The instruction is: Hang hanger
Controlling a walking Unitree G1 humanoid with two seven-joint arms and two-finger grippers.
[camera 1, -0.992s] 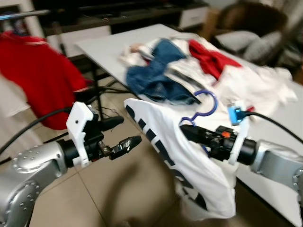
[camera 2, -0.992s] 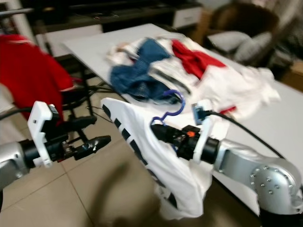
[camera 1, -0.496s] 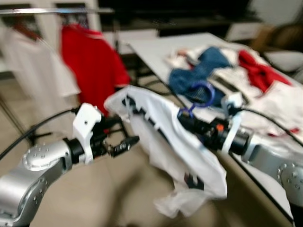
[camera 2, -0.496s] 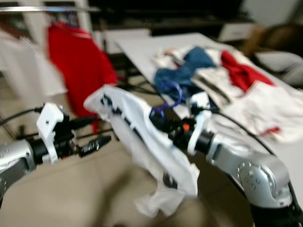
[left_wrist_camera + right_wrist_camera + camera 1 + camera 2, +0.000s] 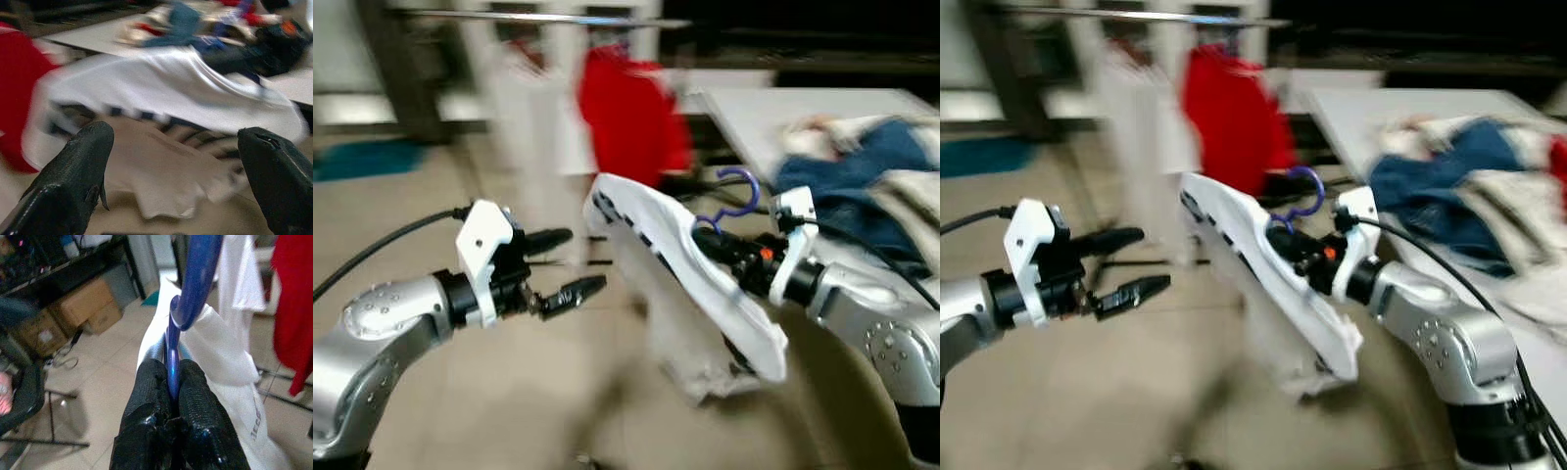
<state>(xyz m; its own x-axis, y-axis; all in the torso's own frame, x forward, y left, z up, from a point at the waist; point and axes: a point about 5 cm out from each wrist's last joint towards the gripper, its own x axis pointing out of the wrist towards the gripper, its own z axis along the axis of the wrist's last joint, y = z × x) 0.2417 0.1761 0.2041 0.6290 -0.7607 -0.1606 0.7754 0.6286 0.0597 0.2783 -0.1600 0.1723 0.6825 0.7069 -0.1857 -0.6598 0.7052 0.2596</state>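
My right gripper (image 5: 710,238) is shut on the neck of a blue hanger (image 5: 732,200) that carries a white T-shirt (image 5: 680,279) with dark lettering. In the right wrist view the two black fingers (image 5: 149,396) pinch the blue hanger (image 5: 188,293) just below its hook, and the white shirt (image 5: 230,382) drapes beyond them. My left gripper (image 5: 568,266) stands open to the left of the shirt, holding nothing; its wrist view shows the white shirt (image 5: 161,83) ahead between the spread fingers (image 5: 78,161). A metal clothes rail (image 5: 538,18) runs across the top, blurred.
A red shirt (image 5: 631,117) and a white garment (image 5: 524,127) hang from the rail. A white table (image 5: 783,103) at the right carries a heap of clothes with blue jeans (image 5: 847,166). Tiled floor (image 5: 509,392) lies below both arms.
The view has swung left, bringing the rail and its hanging clothes toward the centre and the table to the right edge. The left arm keeps its pose, and the right arm has shifted and turned a little; the shirt still hangs from the right gripper.
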